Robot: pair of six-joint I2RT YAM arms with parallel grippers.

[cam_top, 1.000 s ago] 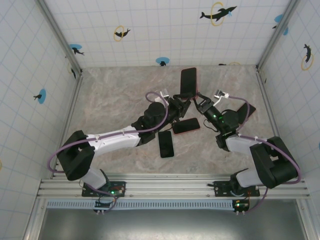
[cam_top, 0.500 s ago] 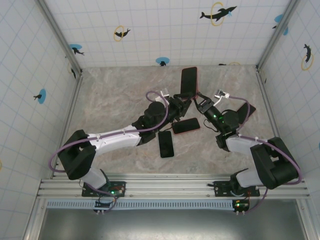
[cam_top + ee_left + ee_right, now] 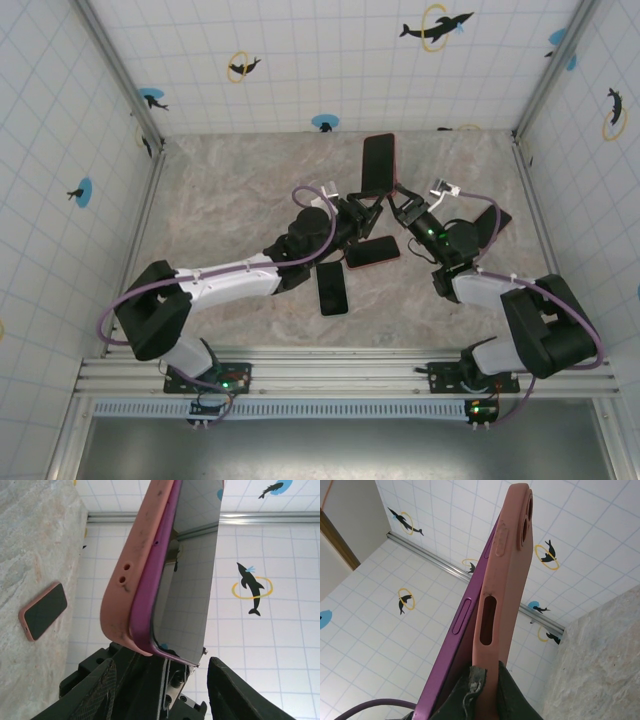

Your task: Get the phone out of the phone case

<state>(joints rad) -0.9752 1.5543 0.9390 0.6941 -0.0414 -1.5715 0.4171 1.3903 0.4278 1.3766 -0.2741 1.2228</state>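
Left wrist view showed us the purple phone half-freed from its salmon-pink rubber case, right tool clamping the case, left tool grip unclear; we judged full separation came next.

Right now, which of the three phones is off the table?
The upright phone in its pink case, gripped at its lower end by the right gripper. The other pink-cased phone and the dark phone lie flat on the table.

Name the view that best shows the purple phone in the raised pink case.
Left wrist: the glossy purple phone shows screen and edge large, partly out of the salmon-pink rubbery case. Right wrist shows its thin side edge; top external, a small dark screen.
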